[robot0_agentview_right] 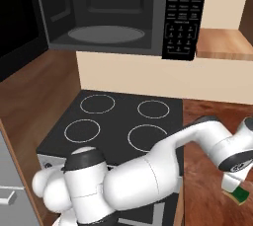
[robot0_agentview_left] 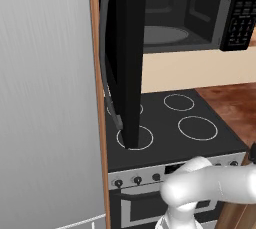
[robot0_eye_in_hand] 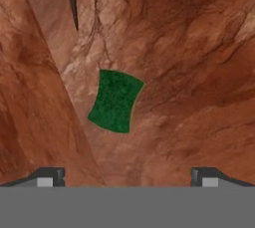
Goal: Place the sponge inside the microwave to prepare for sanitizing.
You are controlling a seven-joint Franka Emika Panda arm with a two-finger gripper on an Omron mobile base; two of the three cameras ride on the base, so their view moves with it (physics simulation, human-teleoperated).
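My gripper (robot0_eye_in_hand: 127,177) is spread wide over the sponge (robot0_eye_in_hand: 116,101) (green side up); I should centre, then descend straight

No text, brand, number or sign is legible. The keypad panel (robot0_agentview_right: 181,15) at the right edge of the microwave (robot0_agentview_right: 106,10) carries rows of white markings, too small to read. The stove (robot0_agentview_left: 170,123) front knobs carry no readable labels.
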